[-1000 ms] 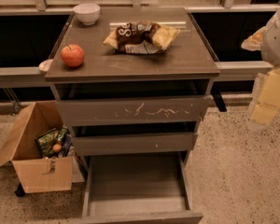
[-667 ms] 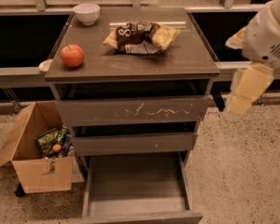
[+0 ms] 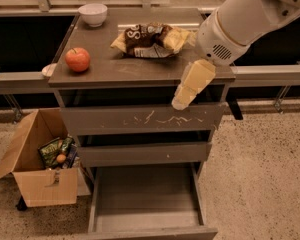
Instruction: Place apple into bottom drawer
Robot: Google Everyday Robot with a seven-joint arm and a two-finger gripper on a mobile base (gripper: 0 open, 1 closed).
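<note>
Cardboard first: an open box sits on the speckled floor just left of the cabinet, with a green packet and a small orange fruit inside it. Up on the cabinet's dark top, near the left front corner, there's the apple, red with a yellowish patch, upright, nothing touching it. Behind it, at the cabinet's back left corner, a white bowl. Moving along to the middle of the top, a snack bag, brown and yellow, lying flat.

Down the cabinet's front now: the upper drawer front with white scratches is closed, the slimmer front below it closed too, and at the cabinet's foot the bottom drawer is pulled right out, its smooth floor showing.

Over to the right: the gripper, cream-coloured, hangs at the cabinet's front right edge, angled down and leftward, its tip just above the scratched front. Open or closed? Open. It is well apart from the apple. The white arm comes in from the upper right, above the cabinet's right corner.
</note>
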